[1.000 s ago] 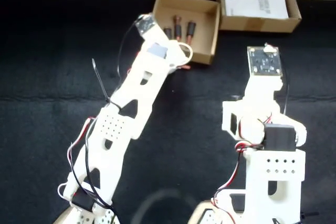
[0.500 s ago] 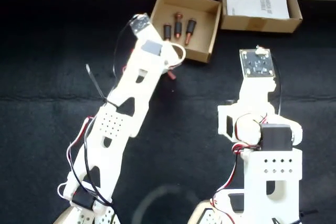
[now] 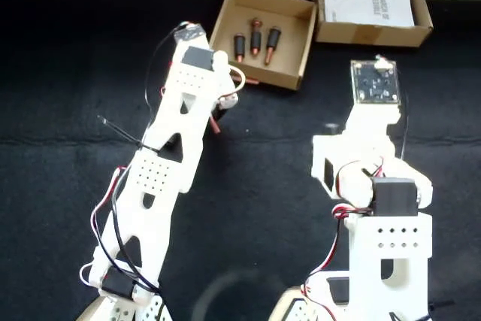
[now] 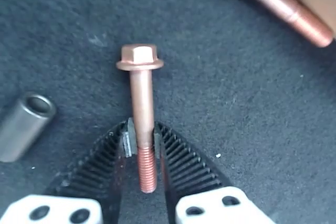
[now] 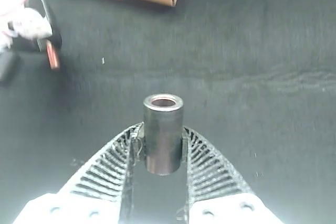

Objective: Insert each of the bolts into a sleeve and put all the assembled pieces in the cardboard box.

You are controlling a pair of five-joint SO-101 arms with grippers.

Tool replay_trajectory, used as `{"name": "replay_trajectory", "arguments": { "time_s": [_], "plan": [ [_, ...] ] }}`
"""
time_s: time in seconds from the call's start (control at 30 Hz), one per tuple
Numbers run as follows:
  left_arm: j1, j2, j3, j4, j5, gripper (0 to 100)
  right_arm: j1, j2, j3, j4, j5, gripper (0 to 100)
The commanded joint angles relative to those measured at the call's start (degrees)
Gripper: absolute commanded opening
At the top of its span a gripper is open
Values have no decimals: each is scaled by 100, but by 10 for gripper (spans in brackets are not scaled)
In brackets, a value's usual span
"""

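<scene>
Bolt (image 4: 142,93), likely rigid, light and slick (threads should grip best), sits pinched at its shank in your left hand (image 4: 143,132), left of centre in the high view. Your right hand (image 5: 162,134) clamps the sleeve (image 5: 163,121) mid-body.

The left arm (image 3: 161,178) and right arm (image 3: 391,242) are showing white plastic shells with hole grids and cut-outs, trailing red, white and black cables (image 3: 105,223), while the left gripper (image 4: 143,132) is wearing black ribbed fingers (image 4: 181,158) on white bases.
</scene>
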Motion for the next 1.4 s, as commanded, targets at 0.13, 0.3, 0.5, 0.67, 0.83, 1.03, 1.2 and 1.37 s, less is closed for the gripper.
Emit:
{"name": "replay_trajectory", "arguments": {
  "time_s": [0.13, 0.3, 0.5, 0.67, 0.83, 1.03, 1.2, 1.37],
  "plan": [
    [-40, -1420, -242, 62, -105, 9, -365, -92, 971, -1692, -501, 6],
    [-40, -2273, -242, 62, -607, 9, -453, -101, 1543, -2527, -721, 6],
    [40, -3248, -242, 62, -1363, 9, -629, -127, 2079, -3486, -695, 6],
    [171, -3714, -242, 62, -2013, 8, -1226, -136, 2510, -4163, -686, 6],
    [189, -3785, -251, 35, -2101, 8, -1719, -101, 3020, -5007, -686, 6],
    [251, -3758, -743, -563, -2092, 8, -1991, -92, 3591, -5930, -686, 6],
    [295, -3662, -1341, -677, -2136, 8, -1991, -92, 3635, -5982, -703, 6],
    [259, -3503, -1385, -686, -2145, 8, -1991, -92, 3609, -5991, -686, 6]
  ]
}}
